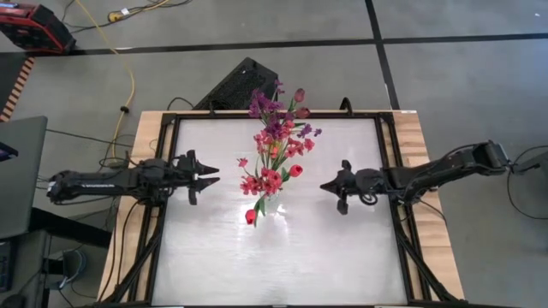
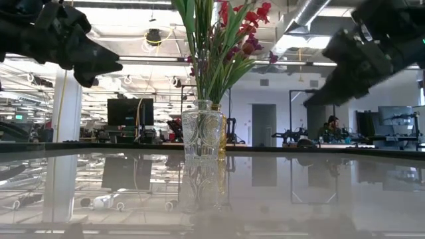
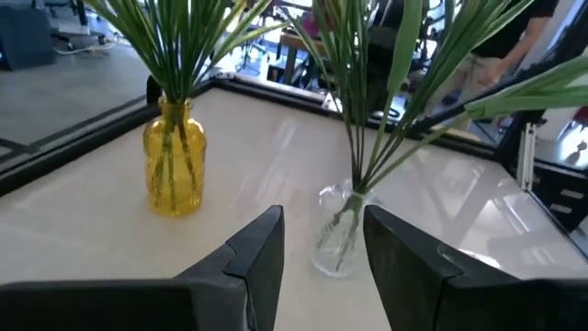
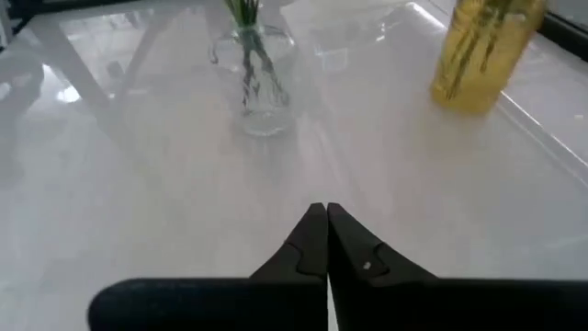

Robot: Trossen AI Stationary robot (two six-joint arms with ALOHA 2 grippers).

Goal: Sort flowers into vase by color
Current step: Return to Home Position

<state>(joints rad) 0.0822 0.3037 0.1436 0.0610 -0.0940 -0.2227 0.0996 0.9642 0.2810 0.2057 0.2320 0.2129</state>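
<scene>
Standing at the middle of the glossy white table (image 1: pixel 214 257), two vases hold every flower in view. The clear vase (image 2: pixel 202 133) is faceted cut glass with a flared rim and stands upright. The yellow vase (image 3: pixel 173 164) is smooth amber glass, bottle-shaped with a narrow neck, upright, near the clear one on its far side. The table top is mirror-smooth and reflects both.

The red and pink flowers (image 1: pixel 271 175) rise from the clear vase on thin green stems (image 4: pixel 250 64) with long blade-like leaves (image 3: pixel 175 41). The purple flowers (image 1: pixel 271 109) spread at the far end, above the yellow vase. A dark tulip (image 1: pixel 300 94) shows just right of the purple sprays; which vase holds it cannot be told.

The left gripper (image 1: pixel 214 177) hangs above the table left of the flowers, well apart from them. Its dark wedge-shaped fingers (image 3: pixel 262 253) are spread with nothing between them. The right gripper (image 1: pixel 324 185) hangs to the right, likewise well apart, its fingers pressed together tip to tip and empty.

From above, the clear vase's body is hard to make out against the white top. Both wrist views cut off the blossoms and show only stems and vases. The low view crops the upper blossoms and hides most of the yellow vase behind the clear one.
</scene>
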